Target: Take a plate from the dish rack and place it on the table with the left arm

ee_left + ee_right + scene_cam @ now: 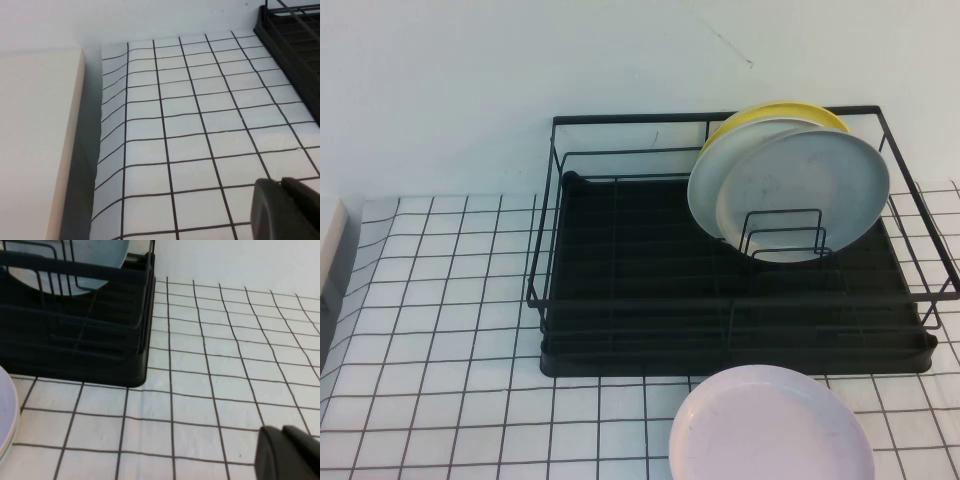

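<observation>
While the plate (805, 195) leans upright among the holder loops at the right end of the dish rack (620, 290), both arms sit off to the sides, out of the high view.

Left of the rack — left gripper (287, 210), low over bare table (440, 300), jaws shut, holding nothing; a pale block (35, 140) lies beyond it.

In the rack — three plates stacked on edge: the grey-blue plate foremost, a second pale plate (705, 185) touching behind it, a yellow plate (770, 112) rearmost.

In front of the rack — pink plate (770, 430), lying flat.

Right of the rack — right gripper (290, 452), low over the table; jaws shut, holding nothing.

Risks — a grip could catch both front plates; the rim may snag a loop on lifting; the pink plate crowds the set-down space.
</observation>
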Motion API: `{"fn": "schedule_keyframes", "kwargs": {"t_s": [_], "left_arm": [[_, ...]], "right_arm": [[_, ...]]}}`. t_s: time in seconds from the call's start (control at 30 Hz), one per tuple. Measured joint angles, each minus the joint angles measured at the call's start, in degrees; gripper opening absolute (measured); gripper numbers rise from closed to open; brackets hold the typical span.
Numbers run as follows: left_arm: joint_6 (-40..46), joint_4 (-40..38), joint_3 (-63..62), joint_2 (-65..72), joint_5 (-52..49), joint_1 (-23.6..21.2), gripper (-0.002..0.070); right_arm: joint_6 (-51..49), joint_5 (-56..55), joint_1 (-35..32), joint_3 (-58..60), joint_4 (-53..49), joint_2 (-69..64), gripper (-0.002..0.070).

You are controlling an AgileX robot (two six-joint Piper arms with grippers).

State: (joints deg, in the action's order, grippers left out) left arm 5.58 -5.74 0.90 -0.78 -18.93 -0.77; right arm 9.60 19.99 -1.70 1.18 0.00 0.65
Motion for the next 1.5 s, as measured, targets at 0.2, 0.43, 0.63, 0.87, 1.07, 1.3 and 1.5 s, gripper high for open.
{"fn": "schedule_keyframes", "kwargs": {"t_s": [0.2, 0.43, 0.63, 0.87, 1.07, 1.3, 1.5], "left_arm": [[0.00, 0.00, 0.00, 0.00, 0.00, 0.00, -0.0003], [0.25, 0.34, 0.00, 0.00, 0.00, 0.00, -0.0003], [0.64, 1.18, 0.00, 0.00, 0.00, 0.00, -0.0003], [0.64, 1.41, 0.00, 0.00, 0.00, 0.00, -0.0003], [0.87, 1.06, 0.00, 0.00, 0.13, 0.00, -0.0003], [0.76, 1.06, 0.00, 0.00, 0.25, 0.00, -0.0003], [0.76, 1.06, 0.00, 0.00, 0.25, 0.00, -0.0003]], "right_arm": [[0.00, 0.00, 0.00, 0.00, 0.00, 0.00, -0.0003], [0.00, 0.00, 0.00, 0.00, 0.00, 0.00, -0.0003], [0.00, 0.00, 0.00, 0.00, 0.00, 0.00, -0.0003], [0.00, 0.00, 0.00, 0.00, 0.00, 0.00, -0.0003], [0.00, 0.00, 0.00, 0.00, 0.00, 0.00, -0.0003], [0.00, 0.00, 0.00, 0.00, 0.00, 0.00, -0.0003], [0.00, 0.00, 0.00, 0.00, 0.00, 0.00, -0.0003]]}}
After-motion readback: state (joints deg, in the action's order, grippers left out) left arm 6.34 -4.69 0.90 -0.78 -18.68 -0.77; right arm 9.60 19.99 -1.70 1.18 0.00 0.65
